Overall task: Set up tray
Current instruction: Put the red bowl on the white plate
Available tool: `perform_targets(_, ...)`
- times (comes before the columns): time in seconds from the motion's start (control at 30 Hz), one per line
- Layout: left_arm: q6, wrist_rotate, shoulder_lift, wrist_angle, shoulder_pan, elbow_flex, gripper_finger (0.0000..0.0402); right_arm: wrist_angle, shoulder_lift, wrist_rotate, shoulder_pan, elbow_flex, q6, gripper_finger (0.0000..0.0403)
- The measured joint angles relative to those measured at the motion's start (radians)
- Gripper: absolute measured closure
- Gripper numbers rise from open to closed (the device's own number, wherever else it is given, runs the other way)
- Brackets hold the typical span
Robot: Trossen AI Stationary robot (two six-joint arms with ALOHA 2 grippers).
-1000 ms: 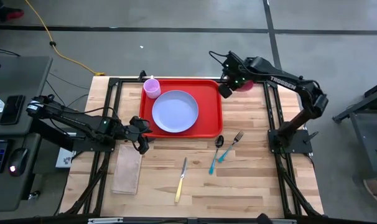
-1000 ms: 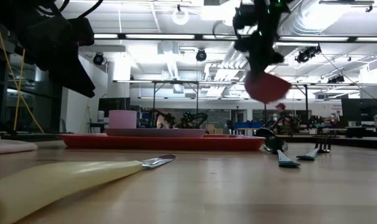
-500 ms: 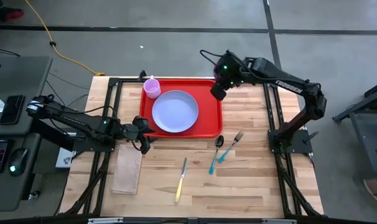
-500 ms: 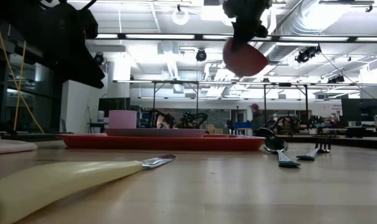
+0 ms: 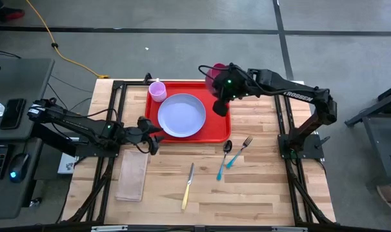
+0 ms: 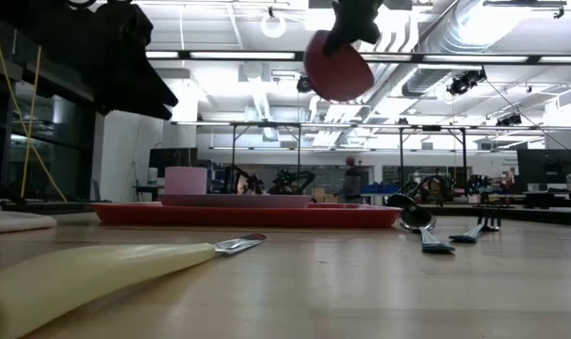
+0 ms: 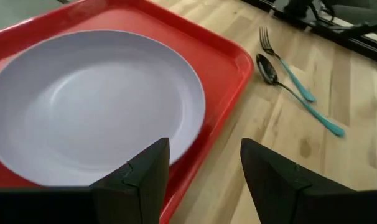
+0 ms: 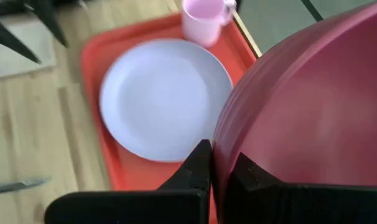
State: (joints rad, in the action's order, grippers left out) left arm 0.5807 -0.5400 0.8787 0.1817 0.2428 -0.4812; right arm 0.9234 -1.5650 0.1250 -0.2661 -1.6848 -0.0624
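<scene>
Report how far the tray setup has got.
Done: the lavender plate and pink cup sit on the red tray. In hand: the right gripper is shut on a dark red bowl, held above the tray's far right corner. Left: bowl not yet set down; fork, spoon, knife and napkin lie on the table. The left gripper waits open by the tray.

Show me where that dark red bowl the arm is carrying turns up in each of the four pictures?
High view: the dark red bowl sits at the tray's far right corner, held by the right gripper.
Low view: bowl high in the air, top centre.
Left wrist view: not in it.
Right wrist view: bowl fills the right side, clamped in the fingers.
Shared landmark: the lavender plate on the tray.
</scene>
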Motion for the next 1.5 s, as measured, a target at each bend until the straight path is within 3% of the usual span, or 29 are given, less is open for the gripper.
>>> perform_targets(0.5,0.001,-0.095,0.000,-0.077,0.000,0.000,0.0172,-0.238,-0.119,-0.137,0.094,0.000,0.048,0.0403)
perform_targets(1.1,0.001,-0.101,-0.123,-0.073,0.000,0.000,0.0172,-0.230,-0.302,-0.209,0.123,-0.164,0.133,0.0403)
perform_targets(1.5,-0.006,-0.162,-0.232,-0.003,0.000,0.000,0.0172,-0.205,-0.391,-0.209,0.121,-0.181,0.200,0.0403)
